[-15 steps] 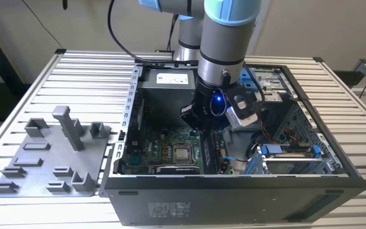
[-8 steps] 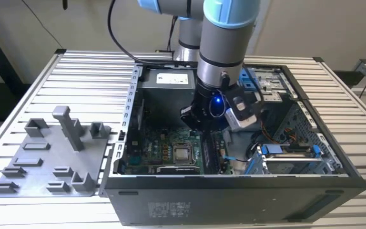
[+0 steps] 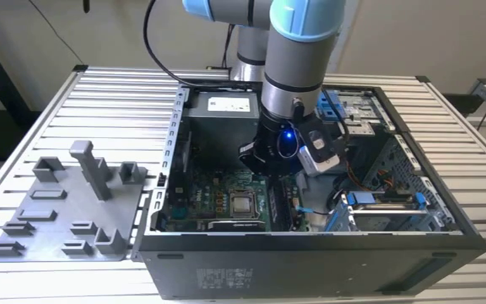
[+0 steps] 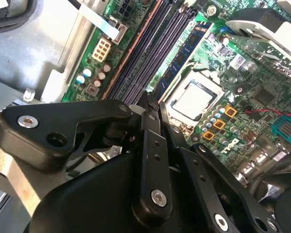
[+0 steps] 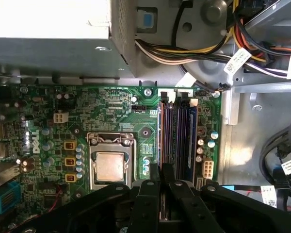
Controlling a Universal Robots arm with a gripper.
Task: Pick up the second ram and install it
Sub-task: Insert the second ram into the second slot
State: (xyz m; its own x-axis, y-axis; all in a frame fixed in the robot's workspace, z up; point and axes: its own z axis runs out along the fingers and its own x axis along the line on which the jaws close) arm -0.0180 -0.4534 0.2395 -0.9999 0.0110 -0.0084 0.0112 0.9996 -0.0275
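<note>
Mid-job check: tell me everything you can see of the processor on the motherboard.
The processor is a square chip with a dull silver metal lid, lying flat in a socket framed by a metal bracket on the green motherboard. No cooler covers it. The memory slots run alongside, apart from it.

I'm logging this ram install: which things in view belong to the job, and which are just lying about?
Job: gripper, ram slots, seated ram stick.
Lying about: fixture plate, CPU, power supply, cables.
</note>
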